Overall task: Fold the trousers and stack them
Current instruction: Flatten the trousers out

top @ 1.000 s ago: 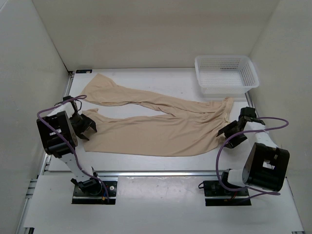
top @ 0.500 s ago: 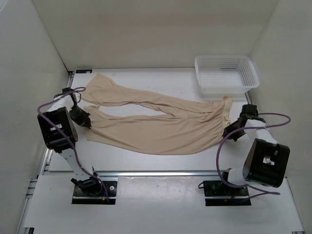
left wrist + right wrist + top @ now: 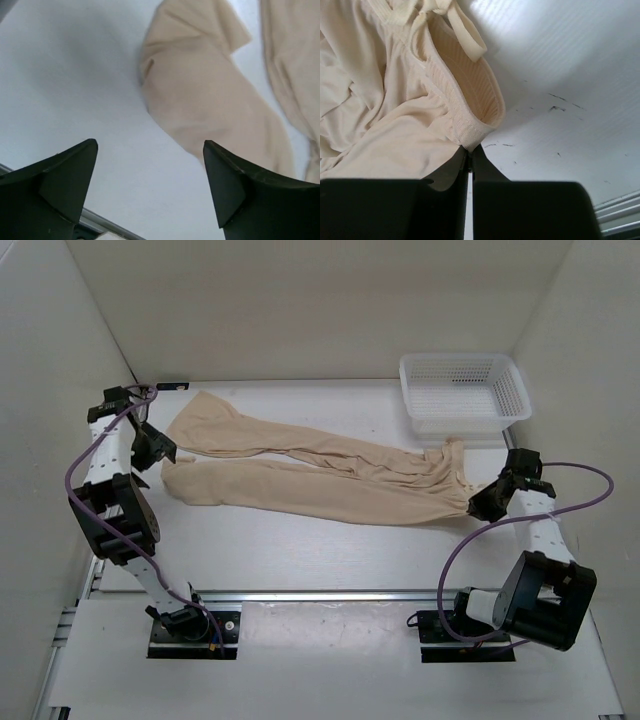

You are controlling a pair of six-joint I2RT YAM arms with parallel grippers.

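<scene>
Your right tool (image 3: 469, 152) clamps the trousers (image 3: 320, 480) by the waistband (image 3: 470, 100), anchoring them; your left tool (image 3: 152, 445), overhead-frame left, stands open, empty.

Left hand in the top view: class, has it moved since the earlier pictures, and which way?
Yes. The left hand has moved away from the near-edge rail, toward the far wall.

Wrinkled light-beige trousers (image 3: 340, 490) lie stretched sideways, both legs pointing left, waistband bunched at the right.
</scene>
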